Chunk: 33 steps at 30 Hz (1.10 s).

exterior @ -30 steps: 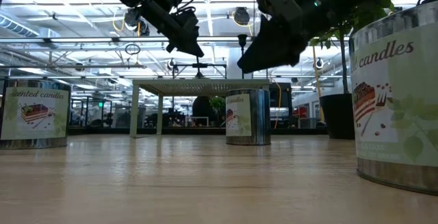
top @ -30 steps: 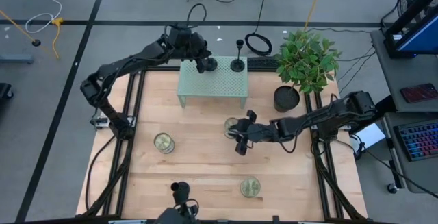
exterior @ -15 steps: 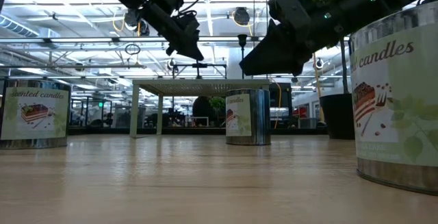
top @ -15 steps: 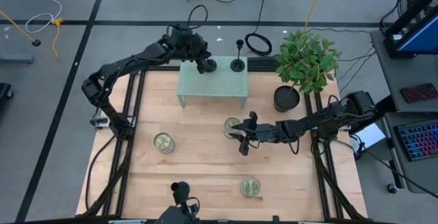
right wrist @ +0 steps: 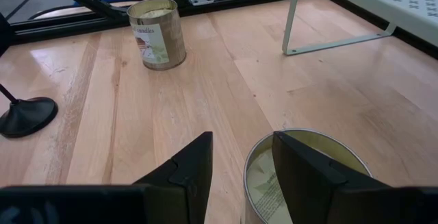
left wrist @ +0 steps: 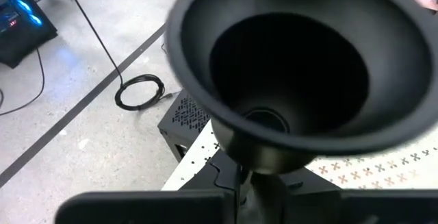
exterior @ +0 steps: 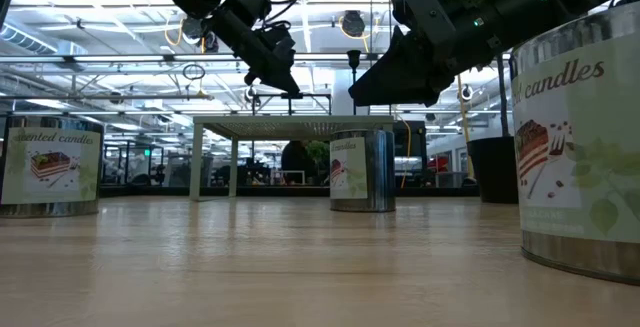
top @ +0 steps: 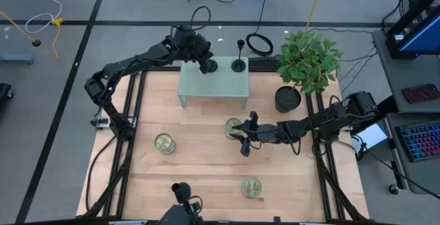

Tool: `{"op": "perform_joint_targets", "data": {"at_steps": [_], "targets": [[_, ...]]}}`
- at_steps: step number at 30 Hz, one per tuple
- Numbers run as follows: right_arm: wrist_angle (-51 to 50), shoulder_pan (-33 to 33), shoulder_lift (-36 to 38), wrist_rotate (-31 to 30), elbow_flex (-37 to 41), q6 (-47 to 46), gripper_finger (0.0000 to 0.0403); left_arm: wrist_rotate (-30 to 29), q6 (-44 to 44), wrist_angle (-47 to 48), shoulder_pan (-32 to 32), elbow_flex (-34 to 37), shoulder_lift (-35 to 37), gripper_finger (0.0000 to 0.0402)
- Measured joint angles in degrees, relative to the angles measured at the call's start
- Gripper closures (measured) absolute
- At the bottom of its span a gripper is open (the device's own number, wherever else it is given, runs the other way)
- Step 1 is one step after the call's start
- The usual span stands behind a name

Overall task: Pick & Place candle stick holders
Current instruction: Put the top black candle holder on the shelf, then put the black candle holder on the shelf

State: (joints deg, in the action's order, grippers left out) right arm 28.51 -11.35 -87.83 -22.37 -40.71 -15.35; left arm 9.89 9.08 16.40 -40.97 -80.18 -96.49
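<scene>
Currently catalogued, near to far from each gripper:

Right gripper (top: 243, 137): held low over the middle of the wooden table (top: 206, 163), its two dark fingers (right wrist: 185, 169) spread apart with nothing between them. Directly beneath and just ahead of its fingertips stands a candle tin (right wrist: 301, 176), open-topped, pale wax visible inside; in the high view this tin (top: 234, 126) touches the gripper's outline. Farther ahead of the gripper, a second labelled candle tin (right wrist: 157, 33) stands upright on the wood. Off to one side at similar range, one candle stick holder (right wrist: 26, 114) rests on the table near its front edge, round black base flat, thin stem rising; the same holder (top: 181, 191) shows in the high view. Beyond the gripper, a leg of the pale-green perforated shelf (right wrist: 342, 18).

Left gripper (top: 204, 62): reached out over the far edge of the perforated shelf (top: 214, 84), clamped on a second candle stick holder (left wrist: 301, 66), whose round black cup fills the wrist view, open top towards the camera. In the low view this gripper (exterior: 272, 65) hangs above the shelf top. Just beside it, along the same far edge, a third candle stick holder (top: 238, 62) stands upright. Well beyond, a potted plant (top: 306, 63) at the table's far right corner.

Remaining stock: a third candle tin (top: 251, 187) near the front edge
</scene>
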Motion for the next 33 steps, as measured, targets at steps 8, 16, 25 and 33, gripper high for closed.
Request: {"op": "perform_joint_targets", "data": {"at_steps": [8, 16, 25, 33], "targets": [[-0.02, 0.0, 0.0, -0.02, 0.0, 0.0, 0.0257, -1.49, -0.31, 0.0, 0.02, 0.02, 0.0, 0.0307], [-0.02, 0.04, 0.0, -0.02, 0.0, 0.0, 0.0257, -2.82, -0.59, 0.96, 0.81, 0.04, 0.57, 0.0251], [-0.02, 0.13, 0.0, -0.02, 0.0, 0.0, 0.0257, -2.89, -0.57, 5.37, 1.86, 0.07, 4.52, 0.0227], [-0.02, 0.27, 0.0, -0.11, 0.0, 0.0, 0.0257, -2.84, -0.57, 16.36, 1.86, 0.07, 10.49, 0.0227]]}}
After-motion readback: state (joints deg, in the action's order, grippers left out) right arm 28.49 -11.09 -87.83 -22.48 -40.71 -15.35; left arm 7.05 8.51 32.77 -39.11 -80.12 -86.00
